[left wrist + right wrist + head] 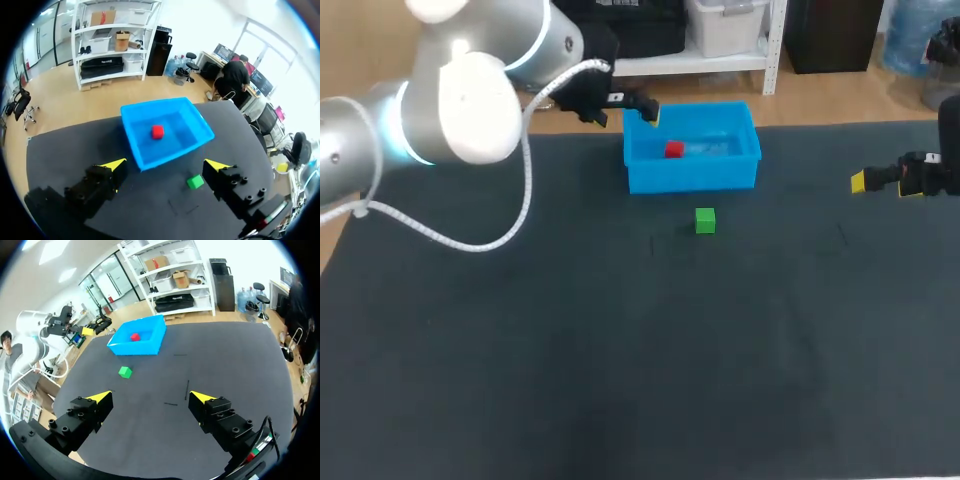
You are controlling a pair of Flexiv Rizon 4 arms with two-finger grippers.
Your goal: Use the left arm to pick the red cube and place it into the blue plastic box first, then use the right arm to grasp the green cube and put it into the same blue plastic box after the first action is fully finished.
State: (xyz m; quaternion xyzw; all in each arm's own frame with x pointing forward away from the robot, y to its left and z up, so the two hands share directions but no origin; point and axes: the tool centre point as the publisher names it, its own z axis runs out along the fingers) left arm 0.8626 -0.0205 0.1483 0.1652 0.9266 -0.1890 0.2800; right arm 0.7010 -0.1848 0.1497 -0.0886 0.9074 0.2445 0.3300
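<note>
- Left gripper [165, 165]: the two yellow-tipped fingers stand wide apart with nothing between them. In the head view the left gripper [645, 112] hangs over the far left corner of the box.
- Blue rectangular plastic box [175, 150]: open-topped, it sits ahead of the left gripper's fingers on the dark table mat [620, 350], towards the far edge of the table [692, 178].
- Small red cube [157, 131]: it lies on the floor of the blue box, left of the middle [673, 150], clear of the walls and of both grippers.
- Small green cube [705, 221]: it rests on the mat just in front of the box's near wall, outside it and not touching it; in the left wrist view it lies near the inner side of one finger [195, 181].
- Right gripper [151, 396]: the fingers are spread and hold nothing. It hovers near the table's right side [880, 181], well apart from the green cube [125, 372] and the box [135, 348].
</note>
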